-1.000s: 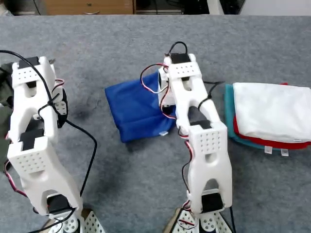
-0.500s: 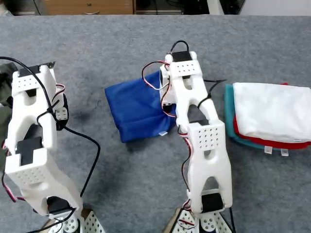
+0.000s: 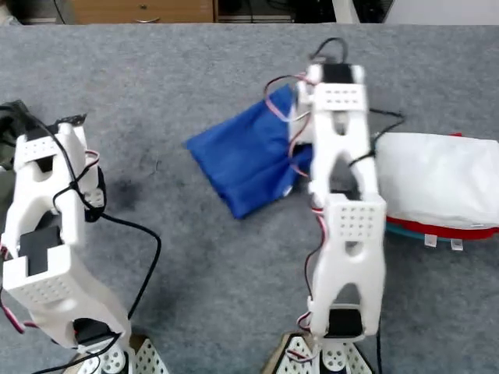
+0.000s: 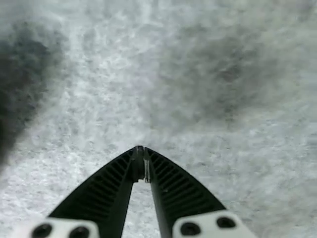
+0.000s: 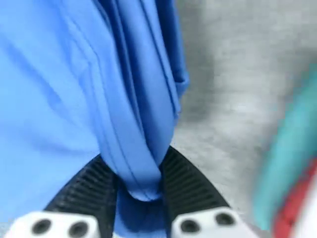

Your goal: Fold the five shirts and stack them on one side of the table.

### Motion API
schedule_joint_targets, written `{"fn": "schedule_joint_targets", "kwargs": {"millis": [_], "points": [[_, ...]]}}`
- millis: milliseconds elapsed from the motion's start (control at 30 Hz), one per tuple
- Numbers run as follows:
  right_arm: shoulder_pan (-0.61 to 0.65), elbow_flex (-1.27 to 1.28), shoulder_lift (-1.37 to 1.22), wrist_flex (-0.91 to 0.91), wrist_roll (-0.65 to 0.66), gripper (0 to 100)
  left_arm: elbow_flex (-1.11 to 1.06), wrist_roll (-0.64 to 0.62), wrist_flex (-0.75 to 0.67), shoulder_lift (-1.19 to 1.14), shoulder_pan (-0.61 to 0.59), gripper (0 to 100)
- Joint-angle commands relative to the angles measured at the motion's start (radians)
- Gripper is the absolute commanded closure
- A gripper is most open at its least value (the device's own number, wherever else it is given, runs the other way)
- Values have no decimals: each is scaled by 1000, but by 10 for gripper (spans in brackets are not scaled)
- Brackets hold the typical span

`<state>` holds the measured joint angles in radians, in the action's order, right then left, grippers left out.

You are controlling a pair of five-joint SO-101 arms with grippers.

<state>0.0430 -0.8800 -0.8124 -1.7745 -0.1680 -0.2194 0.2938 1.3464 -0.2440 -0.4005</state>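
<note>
A folded blue shirt (image 3: 248,156) lies on the grey table, its right edge bunched up and pinched by my right gripper (image 5: 142,191). The right arm (image 3: 339,148) stands between the shirt and a stack of folded shirts (image 3: 437,187): white on top, red and teal beneath. That stack's teal edge (image 5: 287,148) is beside the gripper. My left gripper (image 4: 141,166) is shut with nothing in it, over bare grey cloth at the table's left side. A dark shirt (image 3: 8,132) sits crumpled at the left edge behind the left arm (image 3: 47,210).
The grey table covering (image 3: 195,257) spreads across the front and back. Wooden furniture (image 3: 140,9) runs along the far edge. Loose cables (image 3: 136,234) hang from both arms.
My right gripper has dragged the blue shirt to the right and farther back, toward the stack; the shirt has turned and bunched. The left arm has drifted slightly toward the near edge.
</note>
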Motion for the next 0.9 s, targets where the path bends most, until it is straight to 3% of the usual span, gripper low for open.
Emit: {"fn": "schedule_joint_targets", "kwargs": {"millis": [0,533,867], "points": [[-90,22,186,-12,38,995,-15,29,-32,45,-44,981],[-590,2,315,-11,270,995,-170,77,-160,41,-71,981],[-797,-42,308,-8,374,995,-187,77,-180,41,-66,981]]}}
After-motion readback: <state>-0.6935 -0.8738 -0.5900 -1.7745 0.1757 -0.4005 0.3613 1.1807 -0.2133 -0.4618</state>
